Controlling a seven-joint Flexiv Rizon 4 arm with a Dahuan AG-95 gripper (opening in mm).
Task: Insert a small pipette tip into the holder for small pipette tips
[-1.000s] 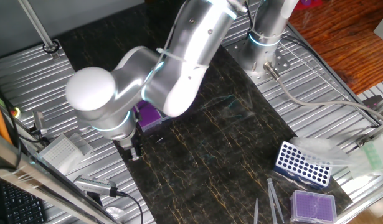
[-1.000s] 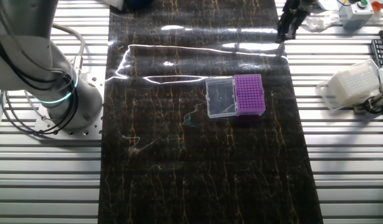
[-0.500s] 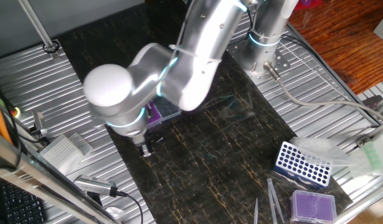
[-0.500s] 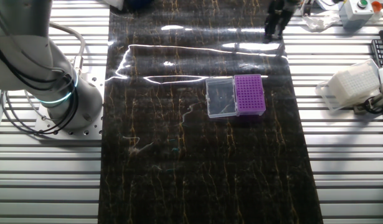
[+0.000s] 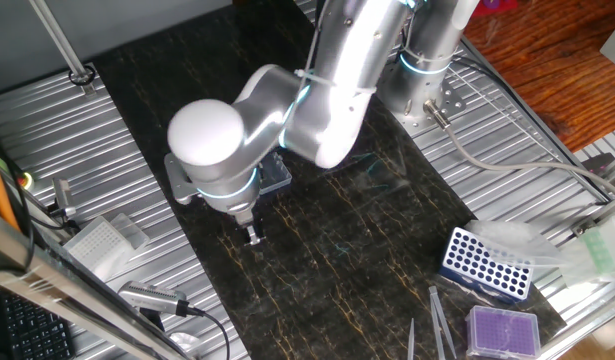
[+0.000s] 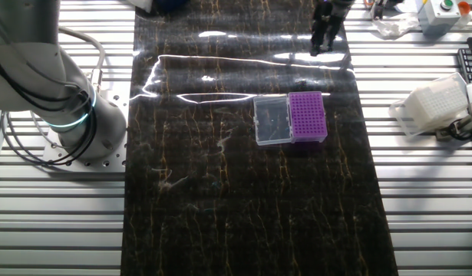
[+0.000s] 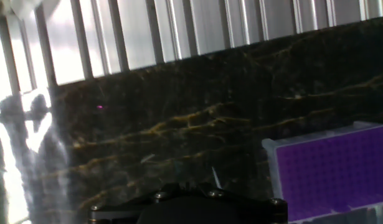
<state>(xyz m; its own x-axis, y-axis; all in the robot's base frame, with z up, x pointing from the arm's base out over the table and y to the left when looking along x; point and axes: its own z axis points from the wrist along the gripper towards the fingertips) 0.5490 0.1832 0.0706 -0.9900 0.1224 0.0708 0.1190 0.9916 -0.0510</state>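
Note:
The holder for small pipette tips lies on the dark mat, with its purple gridded top (image 6: 307, 116) and a clear lid panel (image 6: 271, 120) joined on the left. In one fixed view the arm hides most of the holder (image 5: 275, 178). In the hand view its purple top (image 7: 331, 171) fills the lower right. My gripper (image 6: 321, 43) hangs near the mat's far edge, above and apart from the holder, fingers close together. A slender pale small pipette tip (image 7: 214, 177) sticks out past the dark gripper (image 7: 197, 190). The gripper (image 5: 253, 235) points down at the mat.
A blue rack with round holes (image 5: 484, 262), a purple box (image 5: 503, 328) with a clear lid on and grey tweezers (image 5: 439, 318) sit at one end of the mat. A white tip box (image 6: 431, 103) stands on the slatted table beside the mat. The robot base (image 6: 67, 115) is opposite.
The arm has carried the gripper inward from the mat's edge, away from the slatted table and onto the mat, closer to the holder. The holder has not moved.

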